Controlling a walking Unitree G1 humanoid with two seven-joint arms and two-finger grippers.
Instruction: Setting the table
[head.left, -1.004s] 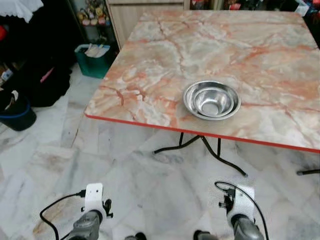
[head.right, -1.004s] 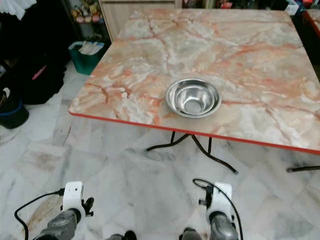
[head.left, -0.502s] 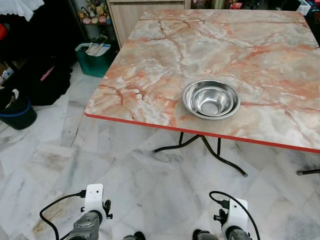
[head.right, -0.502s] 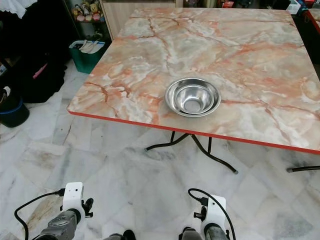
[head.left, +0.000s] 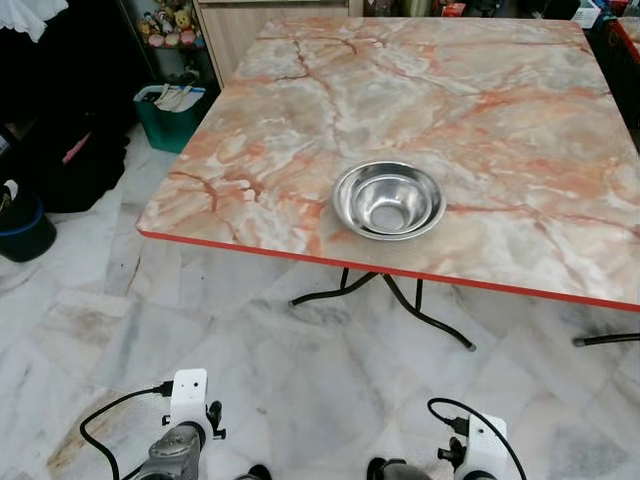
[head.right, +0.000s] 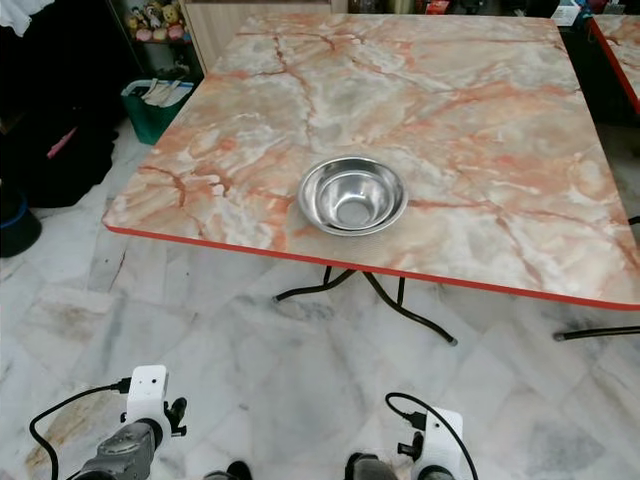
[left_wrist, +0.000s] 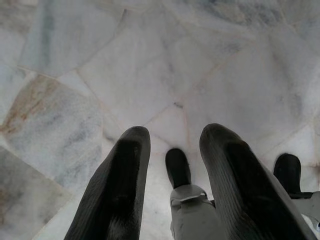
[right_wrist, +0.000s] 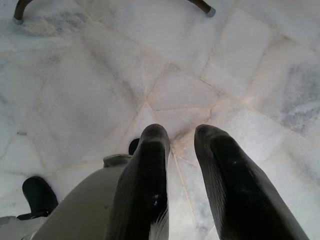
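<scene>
A shiny metal bowl (head.left: 389, 200) sits on the pink marble surface (head.left: 500, 110), close to its near edge with the red rim. Both arms hang low over the white floor (head.left: 300, 360), well apart from the bowl. The left gripper (left_wrist: 172, 145) has its two black fingers a little apart and holds nothing, and the right gripper (right_wrist: 181, 145) is the same, with a small gap and nothing in it. A green bin (head.left: 172, 112) stands far off to the left.
</scene>
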